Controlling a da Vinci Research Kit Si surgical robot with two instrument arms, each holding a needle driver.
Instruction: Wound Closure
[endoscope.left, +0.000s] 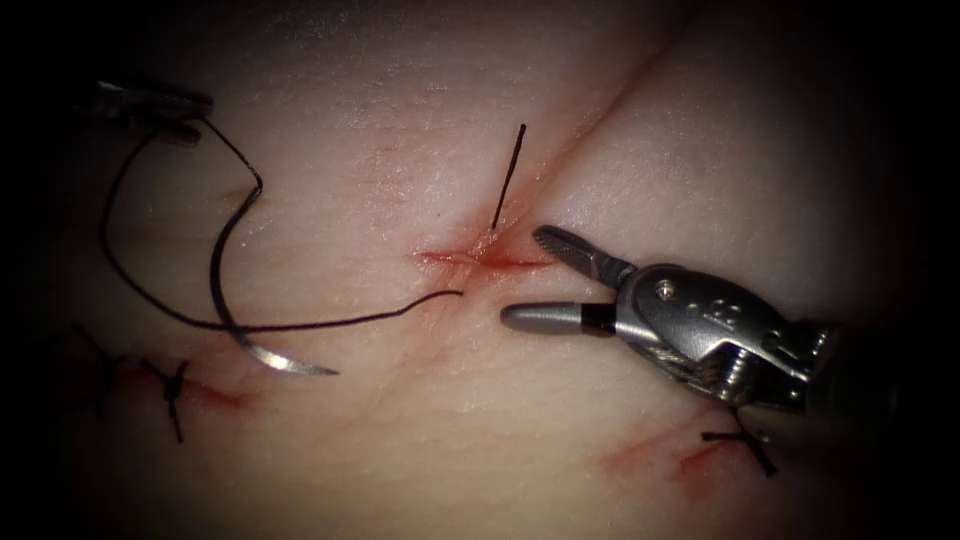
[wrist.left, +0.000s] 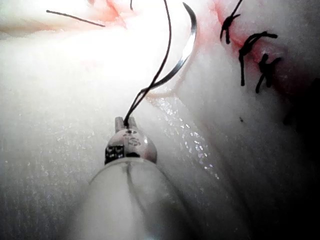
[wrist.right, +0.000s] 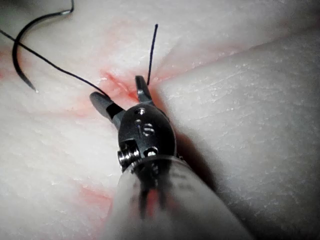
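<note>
**Right gripper spread empty at the stitch; left gripper slightly parted around the thread**

While its two jaws stand wide apart with nothing between them, the right gripper (endoscope.left: 520, 280) sits just to the right of the small red cut (endoscope.left: 480, 260) in the tissue (endoscope.left: 420, 450), one jaw tip close to the red mark and the other lying lower, over pale surface. In the right wrist view the same gripper (wrist.right: 120, 92) is spread, and a jaw tip lies at the foot of a short cut end of thread (wrist.right: 152, 50) that stands up out of the stitch site.

The left gripper (endoscope.left: 185, 125), far off to the left of the right one, has its jaws slightly parted around the thread (endoscope.left: 130, 270) close to the needle's rear end; in the left wrist view the dark strand rises straight out of the tip (wrist.left: 125, 121). The curved needle (endoscope.left: 240, 310) hangs free below this gripper, held by neither tool and not in the tissue, its sharp point resting on the surface well left of the cut. From it the thread loops round and runs rightward, ending just short of the right gripper's lower jaw.

Older knotted stitches (endoscope.left: 172, 385) lie below the needle, and another knot (endoscope.left: 745, 440) sits under the right tool's wrist.

The markings stamped on the right tool's metal body cannot be read.
</note>
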